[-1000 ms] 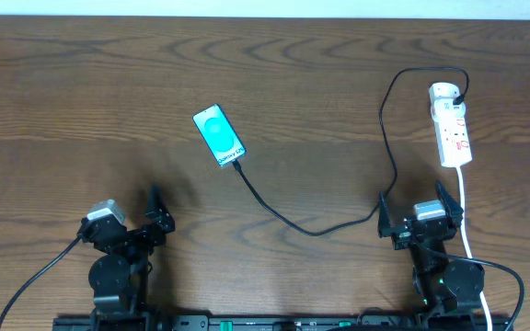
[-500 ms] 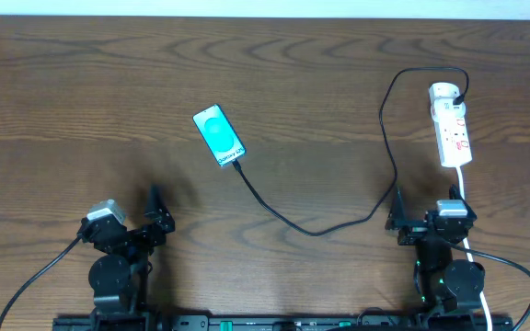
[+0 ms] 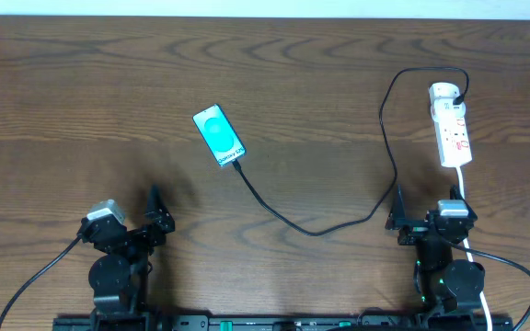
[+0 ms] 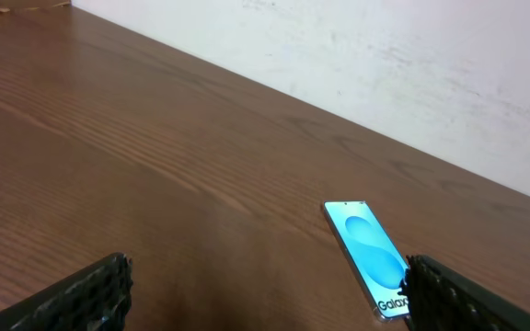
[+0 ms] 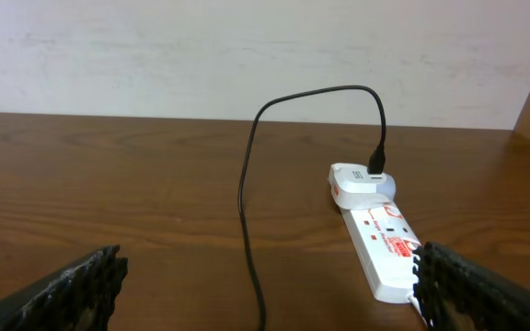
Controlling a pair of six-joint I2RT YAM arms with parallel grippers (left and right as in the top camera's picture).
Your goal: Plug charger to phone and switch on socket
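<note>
The phone point(image 3: 219, 136) lies flat at mid table with its cyan screen up; it also shows in the left wrist view point(image 4: 368, 257). The black charger cable point(image 3: 316, 230) runs from the phone's lower end, where its tip meets the phone, across the table and up to a white adapter on the socket point(image 3: 451, 126) at the far right. The right wrist view shows the cable point(image 5: 247, 221) and the socket point(image 5: 385, 248). My left gripper point(image 3: 157, 219) is open and empty near the front edge. My right gripper point(image 3: 423, 221) is open and empty, in front of the socket.
The socket's white cord point(image 3: 464, 207) runs toward the front edge beside my right arm. A pale wall point(image 5: 247, 55) stands behind the table's far edge.
My right gripper has shifted a little to the right, toward the white cord, then held still. The left arm, phone and cable have not moved.
</note>
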